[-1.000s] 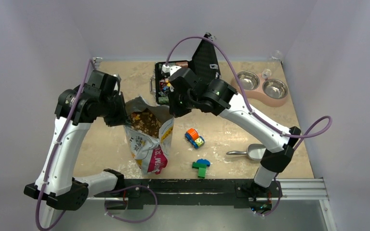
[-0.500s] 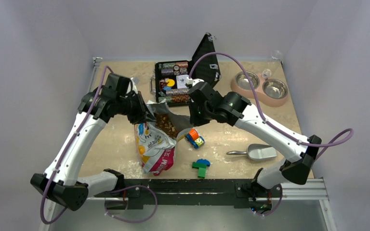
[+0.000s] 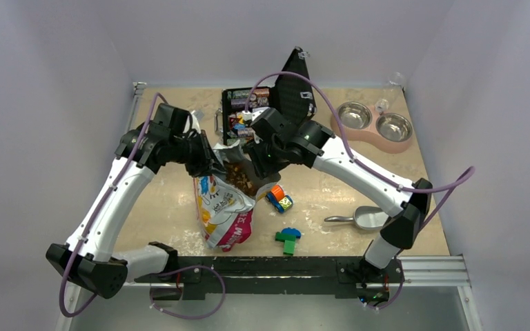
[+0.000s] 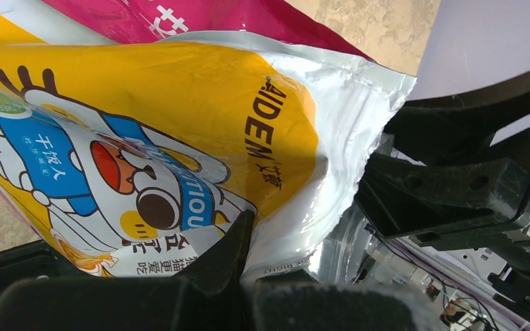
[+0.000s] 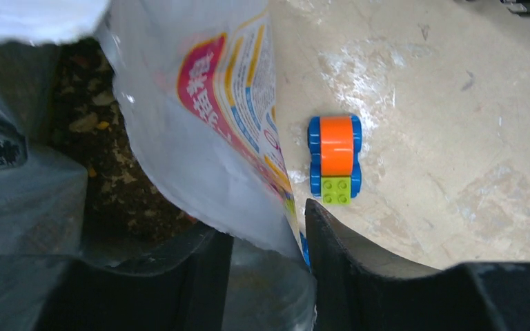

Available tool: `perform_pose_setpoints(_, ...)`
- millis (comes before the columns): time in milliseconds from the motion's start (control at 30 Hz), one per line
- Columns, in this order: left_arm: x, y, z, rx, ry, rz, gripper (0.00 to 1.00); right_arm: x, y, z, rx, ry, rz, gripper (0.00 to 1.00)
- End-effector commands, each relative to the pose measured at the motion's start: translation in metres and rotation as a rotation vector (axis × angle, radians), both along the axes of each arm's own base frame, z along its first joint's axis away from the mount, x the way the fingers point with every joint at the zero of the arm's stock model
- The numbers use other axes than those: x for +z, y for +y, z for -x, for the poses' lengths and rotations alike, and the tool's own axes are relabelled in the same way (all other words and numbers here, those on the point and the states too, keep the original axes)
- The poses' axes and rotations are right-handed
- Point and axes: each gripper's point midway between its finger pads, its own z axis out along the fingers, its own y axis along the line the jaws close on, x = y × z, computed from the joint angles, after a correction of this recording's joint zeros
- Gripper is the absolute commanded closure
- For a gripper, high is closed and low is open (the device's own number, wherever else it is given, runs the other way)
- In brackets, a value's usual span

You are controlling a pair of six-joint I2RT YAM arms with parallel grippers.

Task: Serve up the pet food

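The pet-food bag (image 3: pixel 222 210) lies on the counter (image 3: pixel 159 207) left of centre, its pink bottom towards the near edge and its torn mouth towards the far side. The pet food (image 3: pixel 239 178) sits inside that open mouth as a loose brown and tan mass, and none of it shows on the counter or in the bowls. The left tool (image 3: pixel 208 164) is clenched on the left lip of the bag's mouth, and the left wrist view shows the yellow and white film pinched at its fingers. The right tool (image 5: pixel 269 227) is at the right lip, released: its 2 fingers stand apart with the bag's edge hanging between them, and whether either finger touches the film cannot be told. Just right of the bag's mouth rests a small toy car (image 3: pixel 279 198) in orange, blue and green, apart from the bag. Nearer the front edge lies a cluster of green and blue blocks (image 3: pixel 288 240), and to its right a metal scoop (image 3: pixel 367 218) lies with its handle pointing left. At the far right stands a pink stand with 2 steel bowls (image 3: pixel 376 125). Behind the arms an open black case (image 3: pixel 245 117) sits with its lid raised.
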Motion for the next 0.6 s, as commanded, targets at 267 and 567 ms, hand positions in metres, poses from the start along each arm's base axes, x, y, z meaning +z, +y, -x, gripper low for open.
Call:
perform_pose_setpoints(267,0.003,0.017,0.012,-0.067,-0.171,-0.078,0.80,0.070,0.037,0.013,0.084,-0.041,-0.308,1.00)
perform_pose_setpoints(567,-0.013,0.034,-0.001,-0.036,-0.191,-0.200,0.75,0.083,0.055,0.036,0.132,0.059,-0.462,1.00)
